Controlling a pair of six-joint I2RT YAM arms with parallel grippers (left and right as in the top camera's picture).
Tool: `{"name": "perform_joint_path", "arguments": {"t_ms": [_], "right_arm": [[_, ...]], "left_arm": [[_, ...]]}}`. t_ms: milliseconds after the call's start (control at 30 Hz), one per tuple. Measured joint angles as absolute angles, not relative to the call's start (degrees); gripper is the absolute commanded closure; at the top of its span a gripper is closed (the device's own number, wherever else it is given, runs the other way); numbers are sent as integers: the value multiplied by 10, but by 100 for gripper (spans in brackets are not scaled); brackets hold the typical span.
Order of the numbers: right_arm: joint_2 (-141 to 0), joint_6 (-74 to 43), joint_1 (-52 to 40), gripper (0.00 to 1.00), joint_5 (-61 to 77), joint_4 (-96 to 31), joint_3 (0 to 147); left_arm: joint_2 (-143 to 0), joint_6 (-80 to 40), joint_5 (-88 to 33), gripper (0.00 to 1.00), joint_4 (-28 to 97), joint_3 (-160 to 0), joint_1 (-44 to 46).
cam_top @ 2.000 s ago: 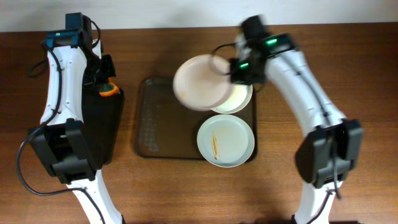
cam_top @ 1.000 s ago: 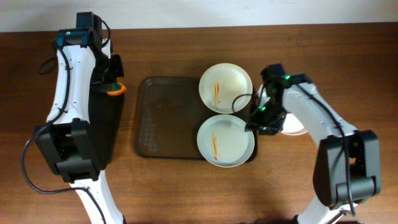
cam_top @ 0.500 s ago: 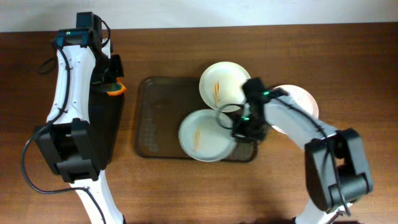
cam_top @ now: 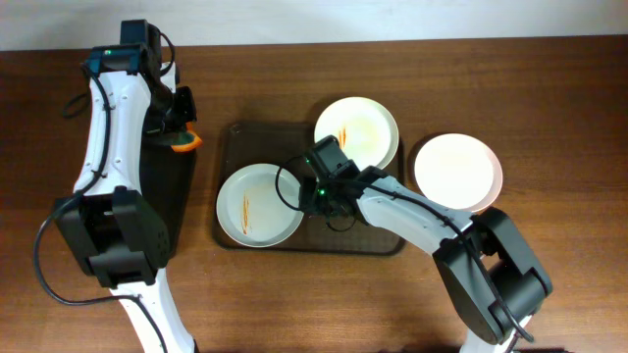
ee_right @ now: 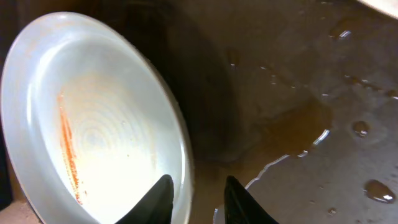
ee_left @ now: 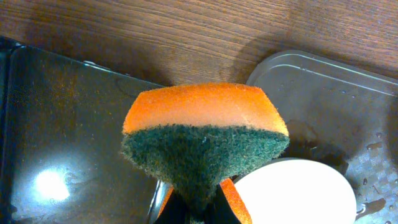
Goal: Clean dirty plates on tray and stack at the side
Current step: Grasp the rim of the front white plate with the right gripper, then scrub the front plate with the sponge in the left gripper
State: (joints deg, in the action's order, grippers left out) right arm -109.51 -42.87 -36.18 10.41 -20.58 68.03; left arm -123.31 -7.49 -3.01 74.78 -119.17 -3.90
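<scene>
While the right jaws stood open around the rim of a streaked plate (cam_top: 258,203) at the tray's (cam_top: 265,147) lower left, the left jaws clamped an orange-green sponge (ee_left: 205,143) at upper left, beside the tray. A second plate (cam_top: 356,134), also streaked, sat at the tray's upper right; a plain plate (cam_top: 457,174) lay on the surface (cam_top: 549,98) right of it.

Left plate (cam_top: 258,204): white, one thin orange-red streak, faint pale-orange rings round the middle.
Far plate (cam_top: 356,137): white, cream-tinted centre, short orange-red streaks.
Side plate (cam_top: 457,173): plain white, slight pink cast.
Tray (cam_top: 245,147): brown-grey, textured base, wet sheen.
Sponge (ee_left: 205,130): orange foam, dark green scouring face.
Narrow tray (ee_left: 56,137): glossy black.
Table (cam_top: 549,98): dark brown wood grain.
Left arm (cam_top: 106,108): white shell, black joints.
</scene>
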Motion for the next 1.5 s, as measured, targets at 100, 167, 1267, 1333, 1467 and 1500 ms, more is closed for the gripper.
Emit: {"name": "perform_joint_path", "arguments": {"t_ms": [100, 167, 1267, 1333, 1467, 1500], "right_arm": [[-1117, -417, -362, 70, 109, -192, 680], [-1131, -416, -362, 71, 120, -175, 681], [-1148, -453, -330, 96, 144, -174, 690], [-1148, -454, -330, 96, 144, -174, 690], [-1148, -455, -330, 96, 144, -174, 690], [-1148, -455, -330, 96, 144, -174, 690]], "left_arm": [[-1233, -75, -30, 100, 748, -1191, -39], [-1233, -75, -30, 100, 748, -1191, -39], [-1232, -9, -197, 100, 571, -867, 93], [-1223, -97, -110, 100, 542, -870, 109], [-1221, -166, -14, 100, 554, -880, 116], [-1221, -150, -15, 100, 564, -881, 115]]}}
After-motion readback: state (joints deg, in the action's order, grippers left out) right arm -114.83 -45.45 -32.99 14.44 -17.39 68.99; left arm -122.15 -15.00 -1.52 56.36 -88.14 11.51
